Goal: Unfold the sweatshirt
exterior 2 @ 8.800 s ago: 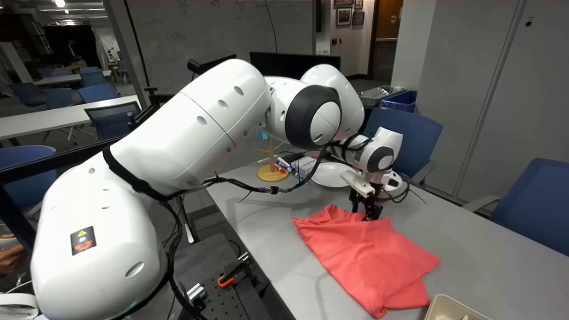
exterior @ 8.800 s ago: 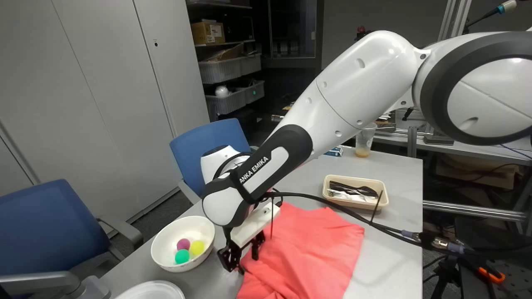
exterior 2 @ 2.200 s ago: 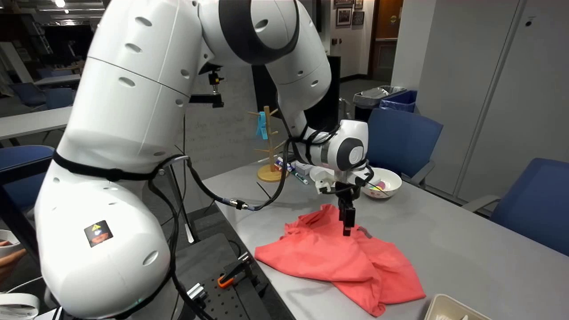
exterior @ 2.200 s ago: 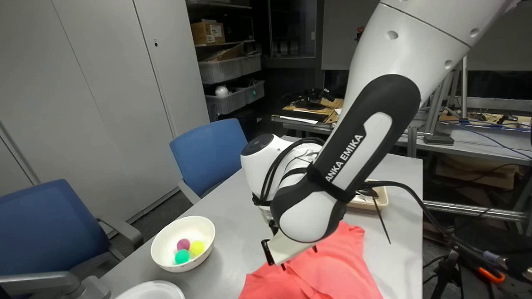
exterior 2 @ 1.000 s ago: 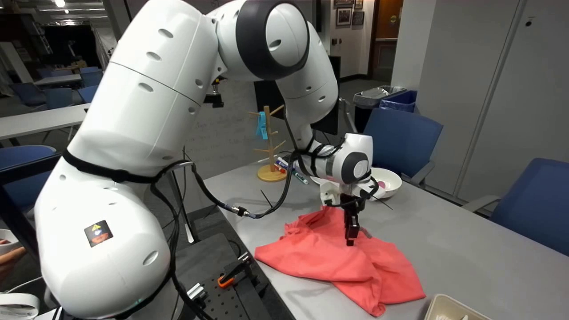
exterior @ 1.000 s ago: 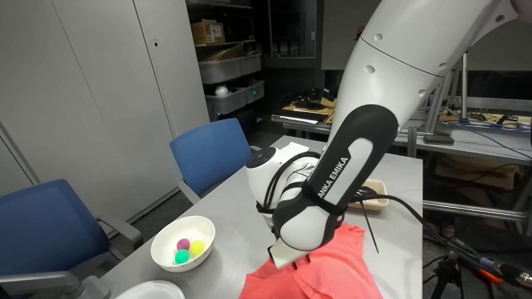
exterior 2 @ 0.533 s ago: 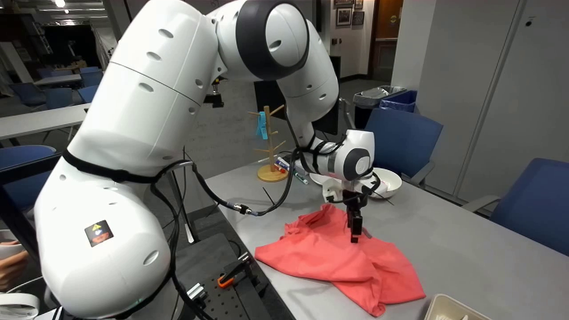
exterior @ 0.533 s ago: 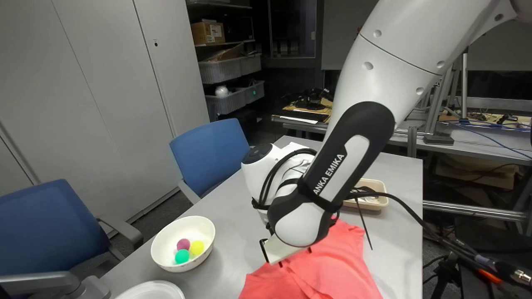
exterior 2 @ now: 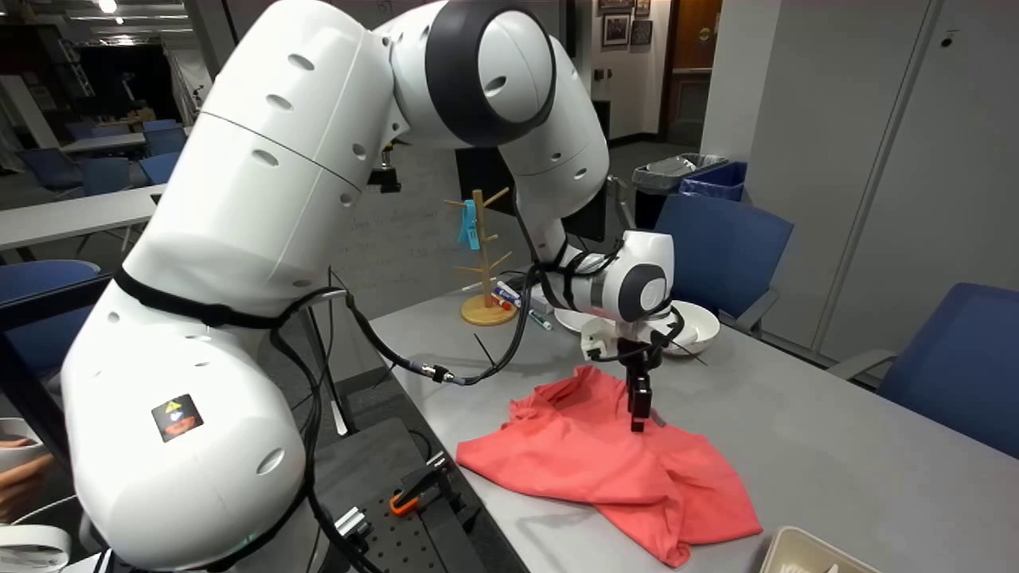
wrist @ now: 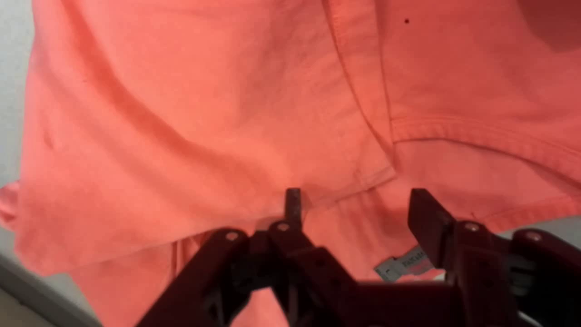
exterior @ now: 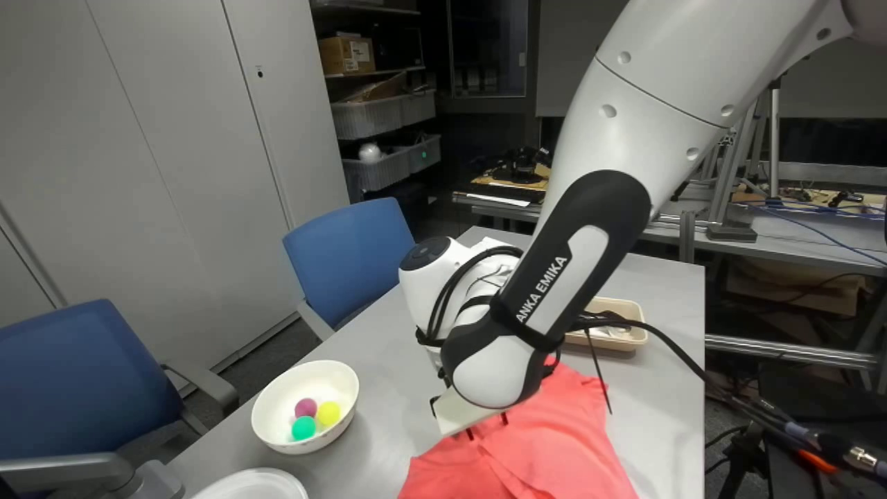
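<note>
The coral sweatshirt [exterior: 554, 450] lies crumpled and partly spread on the grey table. It also shows in an exterior view [exterior 2: 589, 465] and fills most of the wrist view [wrist: 172, 118]. One layer lies folded over another, with its seamed corner between my fingertips in the wrist view. A curved neckline edge and a grey label [wrist: 404, 263] show at the right there. My gripper [wrist: 355, 190] is open, with fingers well apart and no cloth pinched. It is over the sweatshirt in both exterior views [exterior: 486, 426] [exterior 2: 639, 422]. I cannot tell whether the tips touch the cloth.
A white bowl [exterior: 267, 423] with coloured balls stands beside the sweatshirt. A white plate [exterior: 253, 482] is near it. A beige tray [exterior: 627, 342] with cutlery stands on the opposite side. A wooden peg stand [exterior 2: 487, 310] and markers are at the table's far end.
Since 8.8 s ago, part of the sweatshirt has shifted toward the robot-side table edge and its label has come into view; the gripper left its edge near the bowl. Lately the gripper shifts only slightly.
</note>
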{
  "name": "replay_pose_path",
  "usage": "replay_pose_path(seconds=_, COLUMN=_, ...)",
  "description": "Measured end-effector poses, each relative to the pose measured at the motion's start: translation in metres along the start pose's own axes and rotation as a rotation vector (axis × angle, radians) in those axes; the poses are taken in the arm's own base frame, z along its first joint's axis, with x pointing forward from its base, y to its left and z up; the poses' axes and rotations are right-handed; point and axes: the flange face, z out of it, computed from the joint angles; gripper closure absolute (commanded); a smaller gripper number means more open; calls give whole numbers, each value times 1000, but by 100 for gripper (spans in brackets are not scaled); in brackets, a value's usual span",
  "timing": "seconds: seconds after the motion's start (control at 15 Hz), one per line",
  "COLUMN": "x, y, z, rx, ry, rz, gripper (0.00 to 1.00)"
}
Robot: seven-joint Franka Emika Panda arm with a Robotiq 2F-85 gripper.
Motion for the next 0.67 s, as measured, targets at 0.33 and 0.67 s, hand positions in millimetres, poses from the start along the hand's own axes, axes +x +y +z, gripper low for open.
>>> replay_pose_path(seconds=0.33, x=-1, y=-1, z=8, rx=-9, ry=-5, rz=5, gripper=43)
replay_pose_path(seconds=0.67, x=-1, y=-2, z=12, rx=-13, ry=-8, rz=5, gripper=75)
